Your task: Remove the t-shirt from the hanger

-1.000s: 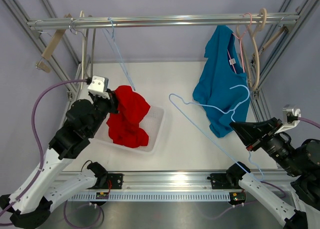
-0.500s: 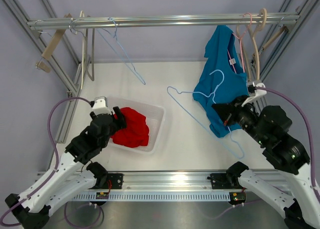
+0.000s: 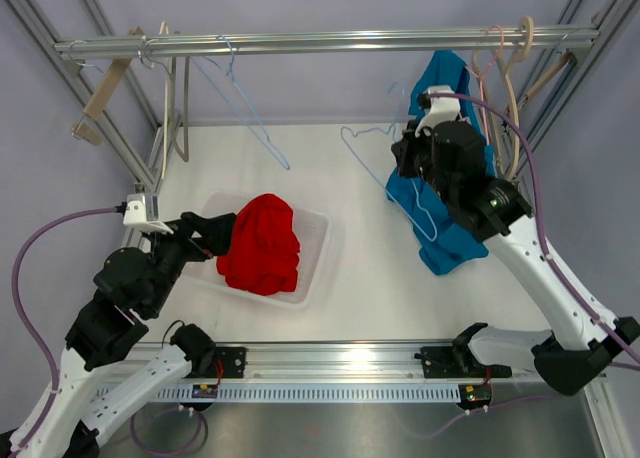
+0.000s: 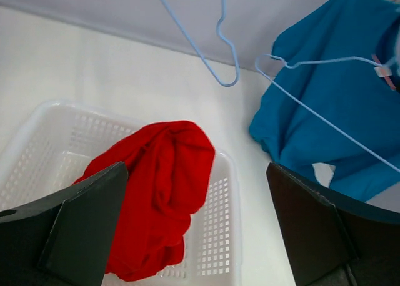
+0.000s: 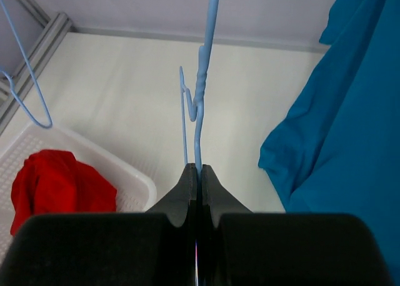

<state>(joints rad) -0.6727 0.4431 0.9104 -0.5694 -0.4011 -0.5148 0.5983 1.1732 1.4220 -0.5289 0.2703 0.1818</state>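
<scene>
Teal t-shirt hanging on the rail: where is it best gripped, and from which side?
Probably the lower hem of the teal t-shirt, approached from the near left side: the cloth hangs loose there, while the collar sits up among the hangers at the rail.

The left arm (image 3: pixel 110 318) and right arm (image 3: pixel 540 258) had white link shells and black joint housings. A lilac cable (image 3: pixel 70 216) ran from each wrist. The fingers (image 4: pixel 87 217) were matte black, seemingly plastic.
</scene>
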